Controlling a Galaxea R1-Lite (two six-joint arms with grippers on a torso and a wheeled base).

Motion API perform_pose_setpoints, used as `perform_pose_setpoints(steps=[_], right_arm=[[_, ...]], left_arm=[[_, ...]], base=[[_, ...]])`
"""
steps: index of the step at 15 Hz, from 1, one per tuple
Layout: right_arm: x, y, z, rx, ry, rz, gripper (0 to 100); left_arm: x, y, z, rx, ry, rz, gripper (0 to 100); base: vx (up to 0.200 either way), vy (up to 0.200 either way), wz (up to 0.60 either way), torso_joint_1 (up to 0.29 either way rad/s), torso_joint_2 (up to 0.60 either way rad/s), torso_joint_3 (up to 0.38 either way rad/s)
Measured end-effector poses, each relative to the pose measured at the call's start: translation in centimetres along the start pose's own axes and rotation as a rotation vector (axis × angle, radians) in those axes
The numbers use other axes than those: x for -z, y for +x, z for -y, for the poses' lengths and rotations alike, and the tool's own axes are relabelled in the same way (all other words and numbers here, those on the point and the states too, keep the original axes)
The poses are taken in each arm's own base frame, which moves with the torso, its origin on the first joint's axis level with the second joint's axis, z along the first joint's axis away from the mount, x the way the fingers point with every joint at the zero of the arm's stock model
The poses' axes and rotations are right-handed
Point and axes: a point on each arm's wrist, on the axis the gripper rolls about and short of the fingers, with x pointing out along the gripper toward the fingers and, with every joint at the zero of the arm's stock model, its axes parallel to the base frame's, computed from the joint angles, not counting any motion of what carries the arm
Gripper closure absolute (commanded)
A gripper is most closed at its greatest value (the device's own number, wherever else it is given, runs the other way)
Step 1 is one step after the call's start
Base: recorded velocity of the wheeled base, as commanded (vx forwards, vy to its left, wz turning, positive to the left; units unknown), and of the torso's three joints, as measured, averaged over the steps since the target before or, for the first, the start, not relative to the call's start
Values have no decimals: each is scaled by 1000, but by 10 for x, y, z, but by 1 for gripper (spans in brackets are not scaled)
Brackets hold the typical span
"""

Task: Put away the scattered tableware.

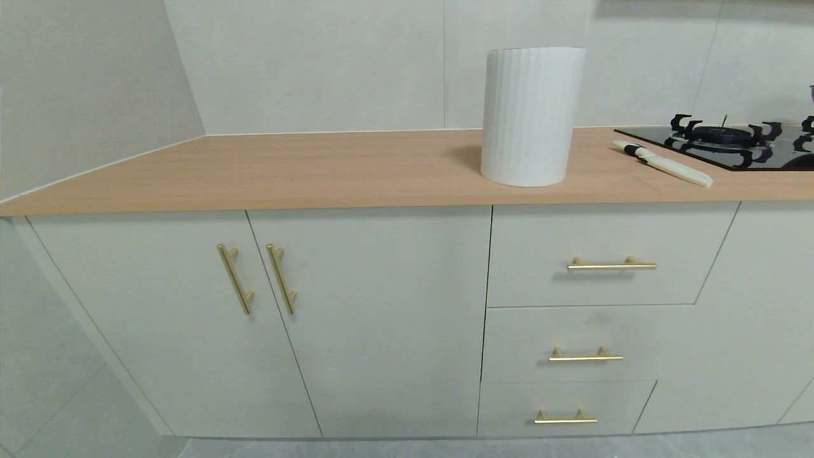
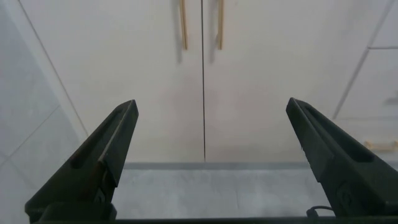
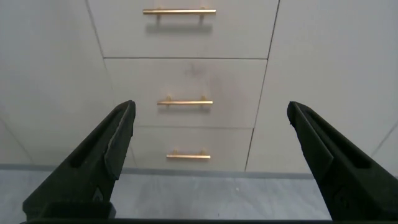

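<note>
The left tool [image 2: 210,106] hangs low before the double cabinet doors [image 2: 261,93], jaws wide apart, empty. The right tool [image 3: 210,107] faces the 3 drawers [image 3: 186,81], jaws likewise apart, empty. Above, on the worktop [image 1: 286,168], 1 cream knife [image 1: 664,165] lies flat between the white ribbed holder [image 1: 531,117] and the hob [image 1: 725,143]. Recommendation: raise the right tool, clamp the knife across its narrow width, lift clear, and lower it upright into the holder.

left gripper [image 2: 211,109]: two matte black fingers [image 2: 102,158], wedge-shaped, narrowing to the tips
finger edges: shallow stepped ridge along the top
cable [image 2: 318,210]: thin, dark, at one finger's base
right gripper [image 3: 211,109]: same black tapered wedges
</note>
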Motion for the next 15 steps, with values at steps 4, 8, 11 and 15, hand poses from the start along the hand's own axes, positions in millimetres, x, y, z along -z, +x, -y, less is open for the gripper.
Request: perform_pose_setpoints(steps=[4,8,11,15], right_arm=[[0,0,0,0,0,0,0],[0,0,0,0,0,-1,0],[0,0,0,0,1,0,0],[0,0,0,0,2,-1,0]], left_arm=[[0,0,0,0,0,0,0],[0,0,0,0,0,0,0],[0,0,0,0,0,0,0],[0,0,0,0,-1,0,0]], base=[[200,0,0,2,2,8],[200,0,0,2,2,4],[67,0,0,1,-1,1],[0,0,0,0,0,0]])
